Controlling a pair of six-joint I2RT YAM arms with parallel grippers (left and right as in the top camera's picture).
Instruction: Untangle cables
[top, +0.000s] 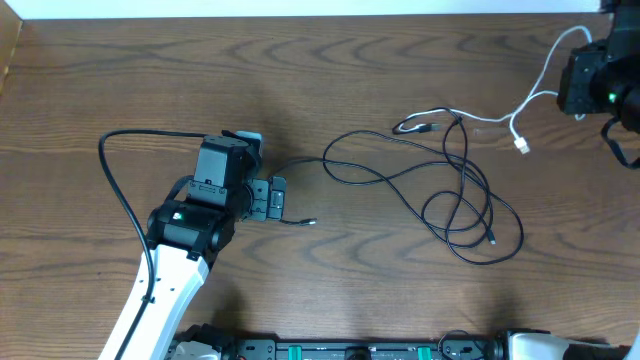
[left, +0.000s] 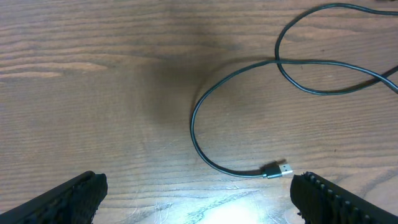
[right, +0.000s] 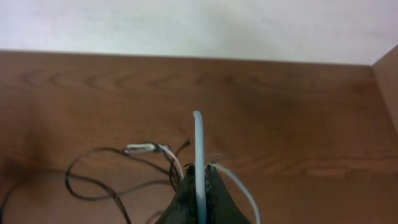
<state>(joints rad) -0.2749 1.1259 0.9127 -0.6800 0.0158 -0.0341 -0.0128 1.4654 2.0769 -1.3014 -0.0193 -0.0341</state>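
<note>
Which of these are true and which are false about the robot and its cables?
1. The left fingers are wide open. True.
2. The right fingers pinch the white cable. True.
3. The left fingers hold the black cable. False: its plug lies loose on the table, untouched.
4. The table is white. False: it is brown wood.
</note>
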